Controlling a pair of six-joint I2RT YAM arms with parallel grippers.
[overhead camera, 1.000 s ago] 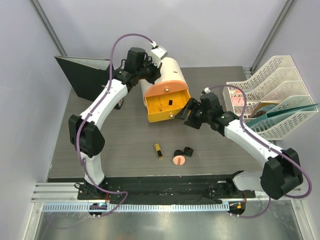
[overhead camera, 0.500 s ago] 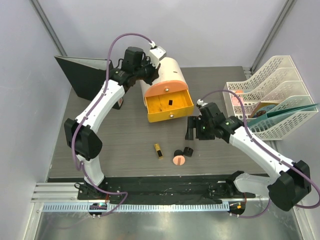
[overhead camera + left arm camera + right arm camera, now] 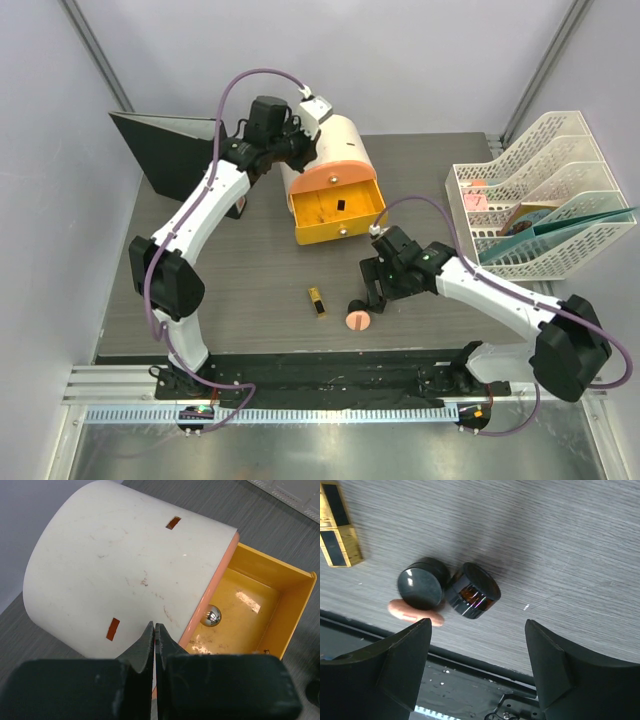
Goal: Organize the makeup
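Right wrist view: right gripper (image 3: 477,650) hangs above a black jar (image 3: 472,591), fingers (image 3: 400,665) wide open and empty; next it should lower and close.

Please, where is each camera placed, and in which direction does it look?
Top external: above and behind the bases, looking down at the table; left arm and right arm show.
Left wrist: over the cream box, looking down at its open yellow drawer; the shut left pincer shows.
Right wrist: above a black jar and another jar, looking down; the open right pincer shows.
Shared: top and right wrist views both show the lipstick and pink compact.
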